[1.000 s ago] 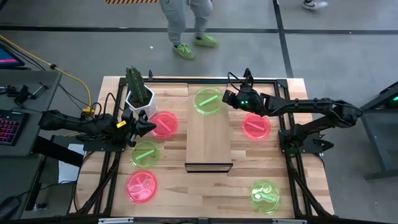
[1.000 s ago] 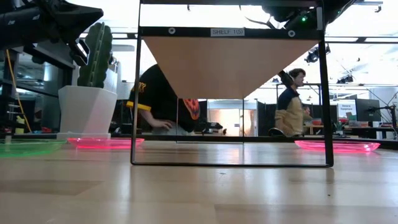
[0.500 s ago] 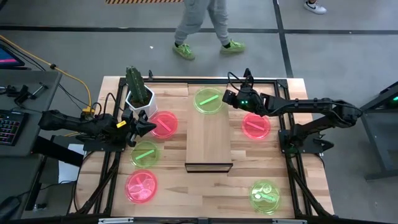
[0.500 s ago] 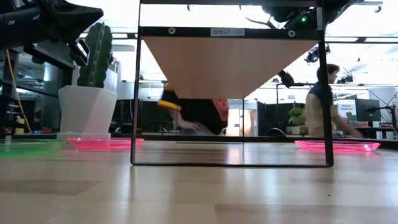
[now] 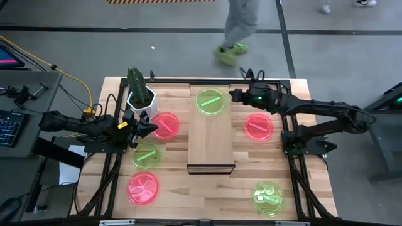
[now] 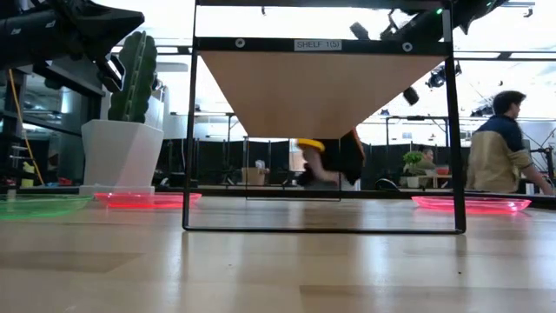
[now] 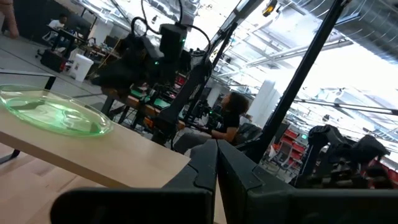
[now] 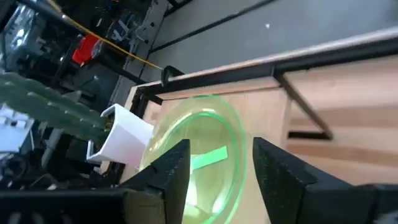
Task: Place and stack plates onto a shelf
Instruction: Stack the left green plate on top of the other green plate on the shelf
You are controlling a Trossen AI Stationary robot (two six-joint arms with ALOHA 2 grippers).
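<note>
— Since one green plate (image 5: 209, 102) already sits on the shelf (image 5: 210, 144), at the far end, where are the others?

— Five are down on the table (image 5: 188, 188). A pink plate (image 5: 164, 125) and a green plate (image 5: 146, 154) lie on the left side, with another pink plate (image 5: 143, 188) nearer the front. On the right side there is a pink plate (image 5: 258, 126), and a green plate (image 5: 267, 198) at the front corner.

— What is the right gripper (image 5: 235, 95) doing?

— It hangs just beside the green plate on the shelf. Its fingers (image 8: 171, 174) are spread apart with nothing between them, and the plate lies free.

— And the left gripper (image 5: 154, 129)?

— It waits over the edge of the pink plate by the cactus pot (image 5: 141, 97). Its fingers (image 7: 202, 168) are pressed together and hold nothing.

— What could go wrong?

— I think the plates are thin and slippery. The shelf is less than two plates wide, so a bump from the right gripper could push the green one off the edge. On the left, the cactus pot stands very close to the pink plate, so the arm could knock it over when it reaches down.
</note>
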